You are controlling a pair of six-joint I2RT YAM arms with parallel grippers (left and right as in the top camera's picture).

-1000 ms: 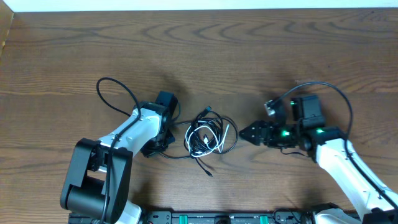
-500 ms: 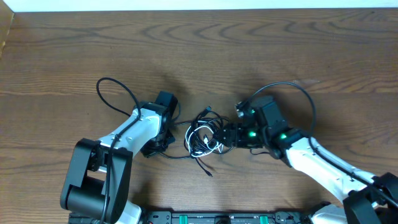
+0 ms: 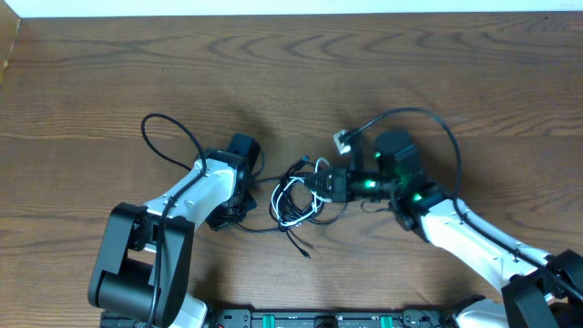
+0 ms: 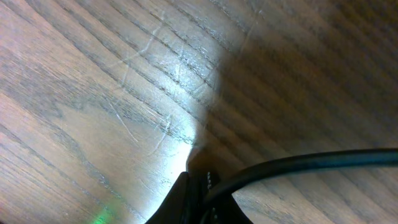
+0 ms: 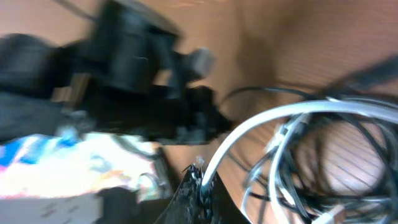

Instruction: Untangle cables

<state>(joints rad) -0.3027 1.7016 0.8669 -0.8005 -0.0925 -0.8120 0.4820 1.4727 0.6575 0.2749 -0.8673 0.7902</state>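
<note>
Cables lie tangled on the table between the arms; with right gripper clenched on the white cable and left gripper pinching a black cable, draw apart slowly, watching for snags.

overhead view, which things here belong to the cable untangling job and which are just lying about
Job: cables, black ones and a white one; right claw shut on them; left claw.
Not the job: arm cords; table.

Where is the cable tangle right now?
In the overhead view the cables lie tangled near the middle of the table, with the left arm beside them on one side and the right arm's fingers closed on their opposite edge.
</note>
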